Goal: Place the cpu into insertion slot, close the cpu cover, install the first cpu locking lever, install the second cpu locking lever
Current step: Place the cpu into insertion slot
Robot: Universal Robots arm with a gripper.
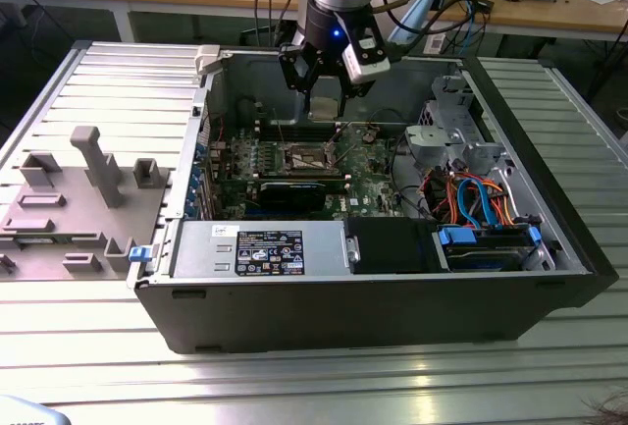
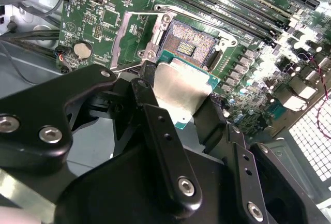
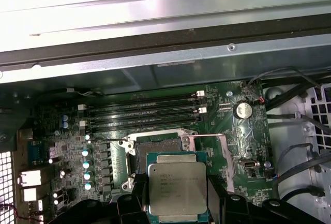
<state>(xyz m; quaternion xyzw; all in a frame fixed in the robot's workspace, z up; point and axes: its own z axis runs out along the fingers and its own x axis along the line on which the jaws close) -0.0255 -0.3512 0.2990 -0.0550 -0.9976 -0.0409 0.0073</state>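
Observation:
My gripper (image 1: 324, 99) hangs inside the open computer case, shut on the cpu (image 1: 324, 109), a flat silvery chip with a green edge. In both wrist views the cpu (image 2: 181, 87) (image 3: 178, 188) sits level between the black fingers (image 2: 155, 115), held by two opposite sides. The insertion slot (image 1: 308, 158) (image 2: 190, 40) (image 3: 155, 149) lies open on the green board, below the chip and slightly offset from it. The cpu cover (image 2: 121, 35) (image 3: 214, 154), a thin silvery frame, is swung up beside the slot. A thin wire lever (image 3: 207, 135) stands free along the slot's edge.
Memory slots (image 3: 145, 113) run along one side of the socket. A black graphics card (image 1: 289, 192) and the power supply (image 1: 260, 248) lie nearer the camera. A drive cage with orange and blue cables (image 1: 481, 199) fills the exterior view's right. A grey fixture (image 1: 78, 189) stands outside the case.

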